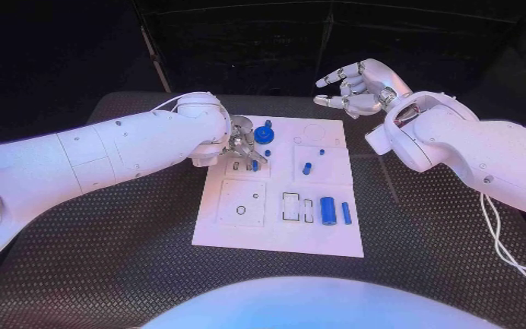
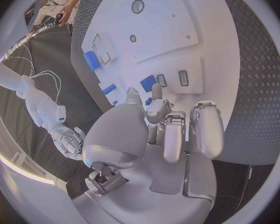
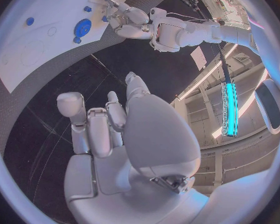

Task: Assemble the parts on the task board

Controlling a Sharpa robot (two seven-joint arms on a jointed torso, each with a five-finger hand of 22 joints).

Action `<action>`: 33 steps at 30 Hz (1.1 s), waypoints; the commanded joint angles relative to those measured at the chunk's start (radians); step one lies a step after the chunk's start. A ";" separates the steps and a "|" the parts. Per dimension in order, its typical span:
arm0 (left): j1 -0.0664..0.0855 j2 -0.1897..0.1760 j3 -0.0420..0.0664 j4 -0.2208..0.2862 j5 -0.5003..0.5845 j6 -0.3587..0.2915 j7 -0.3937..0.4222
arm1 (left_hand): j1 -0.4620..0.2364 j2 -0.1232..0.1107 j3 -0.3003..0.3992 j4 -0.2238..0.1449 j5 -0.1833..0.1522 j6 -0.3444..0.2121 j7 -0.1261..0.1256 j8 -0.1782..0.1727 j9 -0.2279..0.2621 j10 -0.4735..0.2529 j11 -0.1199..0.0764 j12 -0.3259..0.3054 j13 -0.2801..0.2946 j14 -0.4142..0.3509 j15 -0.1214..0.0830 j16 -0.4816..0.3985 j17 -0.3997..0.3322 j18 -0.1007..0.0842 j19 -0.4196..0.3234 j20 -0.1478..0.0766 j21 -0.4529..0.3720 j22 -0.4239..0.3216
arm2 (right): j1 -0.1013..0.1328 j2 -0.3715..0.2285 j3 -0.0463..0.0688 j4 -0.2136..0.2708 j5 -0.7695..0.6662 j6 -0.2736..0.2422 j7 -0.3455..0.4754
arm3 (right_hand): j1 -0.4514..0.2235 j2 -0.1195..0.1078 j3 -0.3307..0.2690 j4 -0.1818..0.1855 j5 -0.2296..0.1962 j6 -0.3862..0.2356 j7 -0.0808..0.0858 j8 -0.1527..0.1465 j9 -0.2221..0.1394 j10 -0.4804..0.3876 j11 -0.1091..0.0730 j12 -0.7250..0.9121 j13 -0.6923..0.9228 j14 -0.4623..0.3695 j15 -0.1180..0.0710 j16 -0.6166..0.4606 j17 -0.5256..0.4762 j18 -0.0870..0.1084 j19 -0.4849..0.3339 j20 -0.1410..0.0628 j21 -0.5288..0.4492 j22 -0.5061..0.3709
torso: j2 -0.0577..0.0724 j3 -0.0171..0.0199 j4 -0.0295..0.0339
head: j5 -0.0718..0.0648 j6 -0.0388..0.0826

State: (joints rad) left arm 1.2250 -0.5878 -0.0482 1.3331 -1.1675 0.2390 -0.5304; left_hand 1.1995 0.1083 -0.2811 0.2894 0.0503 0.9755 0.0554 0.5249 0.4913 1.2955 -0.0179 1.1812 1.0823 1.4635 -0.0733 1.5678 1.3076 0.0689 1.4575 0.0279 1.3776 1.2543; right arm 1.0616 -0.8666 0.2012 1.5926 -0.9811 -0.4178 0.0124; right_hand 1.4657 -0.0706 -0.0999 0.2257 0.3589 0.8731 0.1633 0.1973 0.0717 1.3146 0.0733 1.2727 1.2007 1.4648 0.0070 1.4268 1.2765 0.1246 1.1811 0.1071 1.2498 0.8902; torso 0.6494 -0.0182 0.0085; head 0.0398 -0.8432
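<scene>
The task board (image 1: 329, 234), a white rectangular plate with shallow recesses, lies in the middle of the black table (image 1: 131, 268). Small blue parts (image 1: 327, 210) lie on it, cylinders near its front edge and a round piece (image 1: 263, 134) farther back. The left hand (image 1: 243, 145) hovers over the board's rear left part, fingers curled, perhaps pinching a blue piece. The right hand (image 1: 356, 90) hangs behind the board, fingers spread, empty.
</scene>
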 commanded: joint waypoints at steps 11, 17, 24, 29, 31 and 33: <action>0.002 0.007 -0.002 -0.012 0.017 0.027 -0.006 | 0.010 0.004 -0.004 -0.004 -0.001 -0.014 -0.001 0.010 0.009 0.001 0.001 0.003 -0.002 0.107 -0.007 0.003 0.263 -0.007 0.007 0.000 0.005 0.002 | 0.002 0.010 0.001 -0.007 0.002 0.000 -0.001 | 0.000 0.012 -0.006 0.001 0.005 -0.004 -0.002 0.006 -0.001 -0.004 0.000 -0.004 0.000 0.039 -0.009 -0.003 0.000 0.006 -0.005 0.001 -0.006 -0.002 | 0.000 -0.0004 0.0004 | 0.003 -0.007; 0.002 0.012 -0.004 -0.015 0.019 0.038 -0.007 | 0.019 0.006 -0.003 -0.005 -0.001 -0.016 -0.001 0.013 0.014 0.000 0.001 0.002 -0.003 0.107 -0.007 0.003 0.263 -0.007 0.007 0.000 0.005 0.003 | 0.002 0.014 0.001 -0.009 0.002 -0.001 -0.006 | 0.000 0.012 -0.006 0.001 0.005 -0.004 -0.002 0.006 -0.001 -0.004 0.000 -0.004 0.000 0.039 -0.009 -0.003 0.000 0.006 -0.005 0.001 -0.006 -0.002 | 0.000 -0.0003 0.0015 | 0.002 -0.010; 0.002 0.019 -0.004 -0.024 0.019 0.040 -0.007 | 0.037 0.009 -0.001 -0.009 -0.001 -0.022 0.000 0.018 0.022 -0.005 0.001 -0.002 -0.008 0.107 -0.006 0.003 0.263 -0.007 0.008 0.001 0.005 0.005 | 0.002 0.016 0.001 -0.011 0.002 0.001 -0.008 | 0.000 0.012 -0.006 0.001 0.005 -0.004 -0.002 0.006 -0.001 -0.003 0.000 -0.004 0.001 0.039 -0.009 -0.003 0.000 0.006 -0.005 0.001 -0.006 -0.002 | 0.000 -0.0003 0.0020 | 0.003 -0.011; 0.002 0.025 -0.004 -0.028 0.020 0.041 -0.007 | 0.048 0.012 0.002 -0.011 0.000 -0.025 0.000 0.021 0.027 -0.006 0.002 -0.003 -0.009 0.107 -0.006 0.003 0.263 -0.007 0.008 0.001 0.005 0.005 | 0.002 0.018 0.001 -0.013 0.002 0.003 -0.009 | 0.000 0.013 -0.006 0.001 0.006 -0.003 -0.002 0.007 -0.001 -0.001 0.000 -0.002 0.003 0.039 -0.009 -0.003 0.000 0.006 -0.005 0.001 -0.006 -0.002 | 0.000 -0.0002 0.0005 | 0.005 -0.013; 0.002 0.027 -0.004 -0.029 0.020 0.042 -0.007 | 0.053 0.013 0.003 -0.012 0.000 -0.026 0.000 0.022 0.029 -0.007 0.002 -0.003 -0.010 0.107 -0.006 0.003 0.263 -0.007 0.008 0.001 0.004 0.005 | 0.002 0.019 0.001 -0.014 0.002 0.003 -0.009 | 0.000 0.013 -0.006 0.001 0.006 -0.003 -0.002 0.007 -0.001 -0.001 0.000 -0.002 0.003 0.039 -0.009 -0.003 0.000 0.006 -0.005 0.001 -0.006 -0.002 | 0.000 -0.0004 0.0006 | 0.004 -0.014; 0.002 0.027 -0.004 -0.031 0.020 0.041 -0.007 | 0.059 0.015 0.005 -0.013 0.000 -0.028 0.000 0.023 0.031 -0.008 0.002 -0.003 -0.011 0.107 -0.006 0.003 0.263 -0.007 0.008 0.001 0.004 0.004 | 0.002 0.019 0.001 -0.015 0.002 0.004 -0.009 | 0.000 0.013 -0.006 0.001 0.006 -0.003 -0.002 0.007 -0.001 -0.001 0.000 -0.002 0.003 0.039 -0.009 -0.003 0.000 0.006 -0.005 0.001 -0.006 -0.002 | 0.000 -0.0001 0.0008 | 0.003 -0.014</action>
State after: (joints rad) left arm 1.2252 -0.5616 -0.0525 1.3031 -1.1530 0.2692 -0.5322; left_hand 1.2497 0.1227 -0.2781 0.2810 0.0503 0.9540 0.0553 0.5427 0.5219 1.2954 -0.0179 1.1812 1.0727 1.4635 -0.0732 1.5677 1.3075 0.0690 1.4573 0.0281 1.3776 1.2582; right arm 1.0615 -0.8482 0.2012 1.5771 -0.9809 -0.4166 0.0021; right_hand 1.4657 -0.0706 -0.0999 0.2258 0.3588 0.8731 0.1633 0.1972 0.0718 1.3147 0.0733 1.2727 1.2028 1.4687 0.0033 1.4267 1.2767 0.1245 1.1811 0.1071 1.2498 0.8888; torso 0.6493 -0.0184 0.0098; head 0.0439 -0.8565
